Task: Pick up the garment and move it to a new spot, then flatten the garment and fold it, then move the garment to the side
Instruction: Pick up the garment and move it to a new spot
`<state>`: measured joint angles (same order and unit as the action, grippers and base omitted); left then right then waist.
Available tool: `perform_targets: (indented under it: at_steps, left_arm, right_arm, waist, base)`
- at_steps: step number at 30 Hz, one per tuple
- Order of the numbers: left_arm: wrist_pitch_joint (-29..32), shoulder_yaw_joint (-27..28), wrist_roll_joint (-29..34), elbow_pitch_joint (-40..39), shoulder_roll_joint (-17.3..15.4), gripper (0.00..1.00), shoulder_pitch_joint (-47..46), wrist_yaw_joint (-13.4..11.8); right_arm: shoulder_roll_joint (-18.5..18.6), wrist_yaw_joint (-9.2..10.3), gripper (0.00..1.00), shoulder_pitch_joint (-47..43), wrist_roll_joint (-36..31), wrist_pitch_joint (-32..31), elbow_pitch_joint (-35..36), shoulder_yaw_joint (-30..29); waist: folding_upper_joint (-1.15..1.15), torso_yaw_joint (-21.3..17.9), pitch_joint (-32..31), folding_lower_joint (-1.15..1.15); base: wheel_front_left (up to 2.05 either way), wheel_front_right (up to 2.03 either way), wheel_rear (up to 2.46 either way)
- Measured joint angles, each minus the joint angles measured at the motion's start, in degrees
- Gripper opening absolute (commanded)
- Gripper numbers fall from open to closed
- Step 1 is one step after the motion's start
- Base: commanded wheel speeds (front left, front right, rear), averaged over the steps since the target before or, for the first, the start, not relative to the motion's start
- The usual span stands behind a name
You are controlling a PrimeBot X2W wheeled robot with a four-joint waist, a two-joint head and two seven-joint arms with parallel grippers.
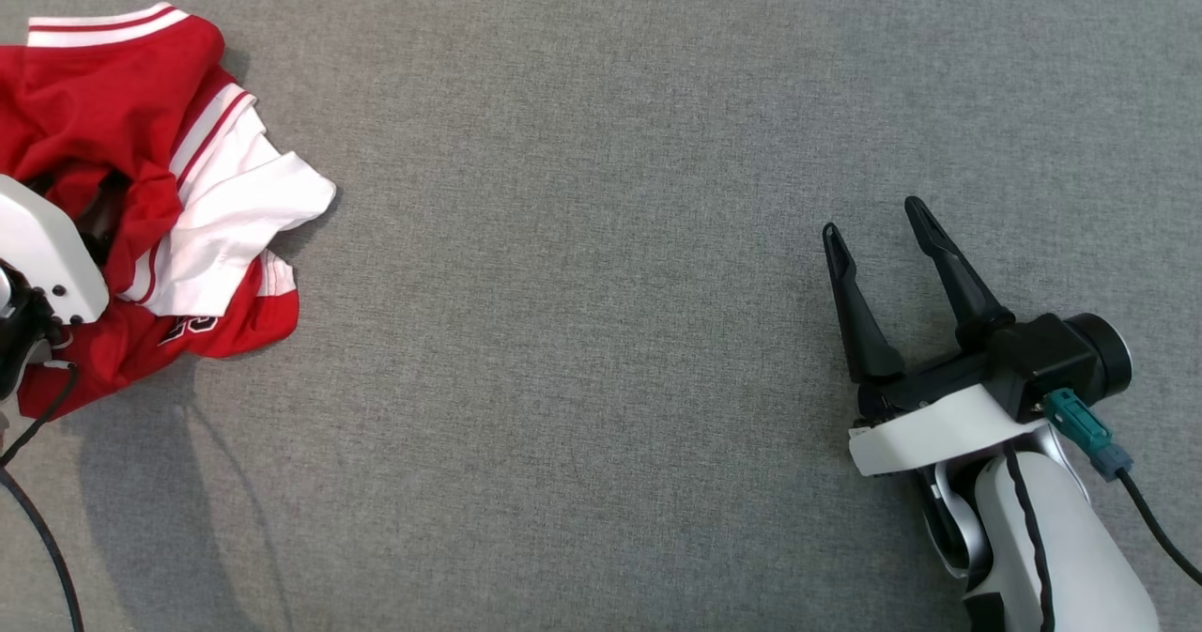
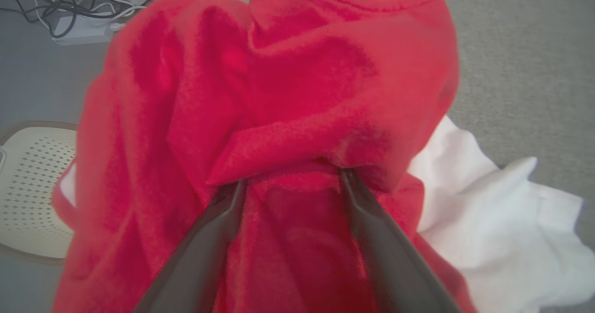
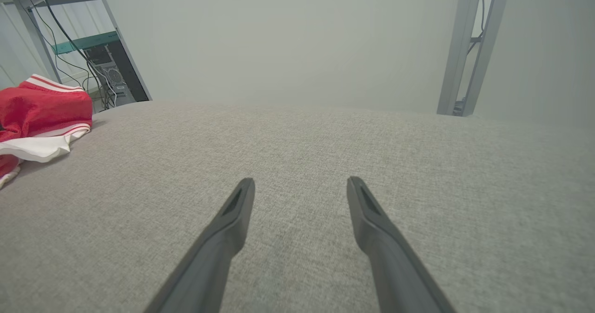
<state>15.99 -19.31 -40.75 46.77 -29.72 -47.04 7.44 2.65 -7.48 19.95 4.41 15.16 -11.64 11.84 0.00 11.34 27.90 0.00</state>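
Partly cut off at the head view's left edge, crumpled red-and-white jersey (image 1: 122,97) on grey worktop (image 1: 582,331), left claw (image 2: 293,178) spread open, its tips hidden under a red fold, right claw (image 1: 873,221) open above the worktop, well apart from the jersey

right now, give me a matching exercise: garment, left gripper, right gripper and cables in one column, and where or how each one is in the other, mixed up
1 garment
2 left gripper
3 right gripper
4 cables

a open above the bare grey surface
b tangled, top left of the left wrist view
c crumpled, red and white
d open, fingertips tucked under a red fold

Pairs: 1-c, 2-d, 3-a, 4-b
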Motion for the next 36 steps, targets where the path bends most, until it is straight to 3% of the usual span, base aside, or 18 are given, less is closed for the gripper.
perform_targets:
  at_steps: [1, 2, 4, 9, 21, 29, 36]
  left_arm:
    - [0.09, -0.38, -0.10, 0.64, -0.09, 1.00, -0.32, 0.00]
    - [0.09, -0.71, -0.31, 1.19, -0.18, 0.74, -0.60, 0.00]
    - [0.48, -1.34, -1.40, 2.16, -0.15, 0.00, -1.15, 0.00]
    - [-0.29, -1.88, -3.76, 4.05, -0.09, 0.00, -1.75, 0.00]
    - [-11.41, -2.29, -5.87, 3.46, -0.43, 0.00, -2.25, 0.00]
    - [-20.72, 0.10, -6.55, -1.57, -1.40, 0.00, -2.24, -0.23]
    - [-26.73, 2.26, -6.04, -10.24, -2.64, 0.00, -1.25, -3.11]
  right_arm:
    - [0.00, 0.00, 1.00, 0.13, 0.00, 0.00, -0.02, 0.00]
    - [0.00, -0.01, 1.00, 0.27, -0.01, 0.00, -0.04, -0.02]
    - [0.00, -0.01, 1.00, 0.57, -0.02, 0.00, -0.07, -0.07]
    - [-0.04, -0.01, 1.00, 0.64, -0.08, 0.00, -0.20, -0.22]
    - [-0.01, -0.01, 1.00, -0.36, 1.19, -0.01, -1.01, -0.41]
    - [0.00, -0.01, 1.00, -2.36, 3.42, -0.01, -1.56, -0.10]
    - [0.00, -0.01, 1.00, -3.66, 4.92, -0.01, -1.46, -0.11]
  waist:
    - [0.00, -0.05, 0.17, 0.00]
    - [0.00, -0.10, 0.31, 0.00]
    - [0.00, -0.23, 0.48, 0.00]
    - [0.00, -0.35, 0.46, 0.00]
    - [0.00, -0.02, -3.99, 0.00]
    - [0.00, 0.37, -10.26, 0.00]
    - [0.00, -0.08, -14.20, 0.00]
  base:
    - [0.00, 0.00, 0.00]
    - [0.00, 0.00, 0.00]
    - [0.00, 0.00, 0.00]
    - [0.00, 0.00, 0.00]
    - [0.00, 0.00, 0.00]
    - [0.00, 0.00, 0.00]
    - [0.00, 0.00, 0.00]
